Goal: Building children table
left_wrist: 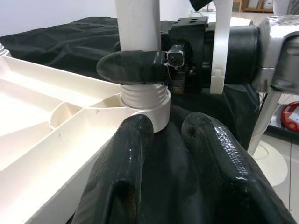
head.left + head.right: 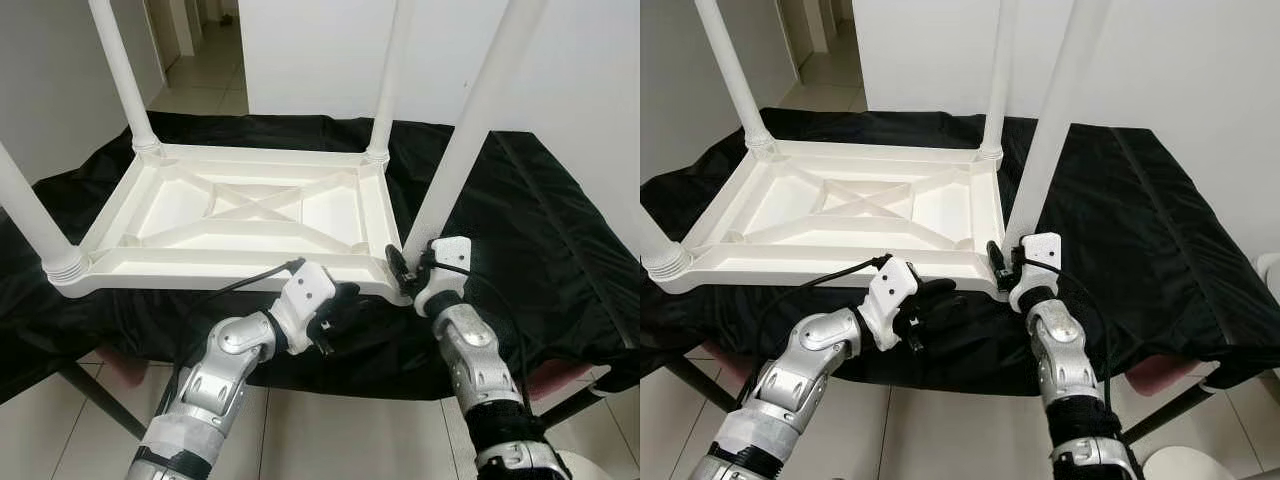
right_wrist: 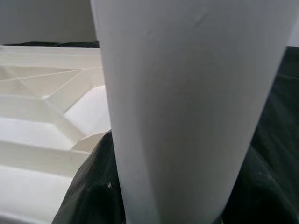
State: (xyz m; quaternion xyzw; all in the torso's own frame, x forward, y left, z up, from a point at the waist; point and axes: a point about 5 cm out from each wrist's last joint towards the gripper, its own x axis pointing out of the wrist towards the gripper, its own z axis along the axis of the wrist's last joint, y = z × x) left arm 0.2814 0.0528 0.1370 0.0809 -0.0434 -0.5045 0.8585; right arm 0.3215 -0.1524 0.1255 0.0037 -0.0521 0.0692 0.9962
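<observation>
The white table top [image 2: 240, 215] is lying upside down on a black cloth [image 2: 540, 230], ribs and cross-brace facing up, with four white legs standing in its corner sockets. The near right leg [image 2: 470, 130] is the one being worked.

The right gripper [image 2: 405, 268] is clamping that leg just above its threaded collar [image 1: 144, 95]; the left wrist view is showing one black finger [image 1: 133, 66] wrapped across the front of the tube, so the jaws are holding the leg, narrowed to its width. The left gripper [image 2: 335, 315] is sitting just below the front rim of the top, near the same corner, fingers a little apart and gripping nothing; one fingertip [image 1: 133, 135] is lying close against the socket wall (contact or a small gap, I cannot tell).

Judgement: the leg is being seated or screwed home in the last corner.

Risks from here:
- The leg appears to lean slightly. Turning it off-axis could be cross-threading the collar.
- The top is resting on loose cloth near the near edge of its support. Torque or a push from the right arm could be sliding it forward, with nothing holding it down.
- The smooth tube may slip in the grip, leaving the joint loose.
- Cloth could be catching under the left fingers.
</observation>
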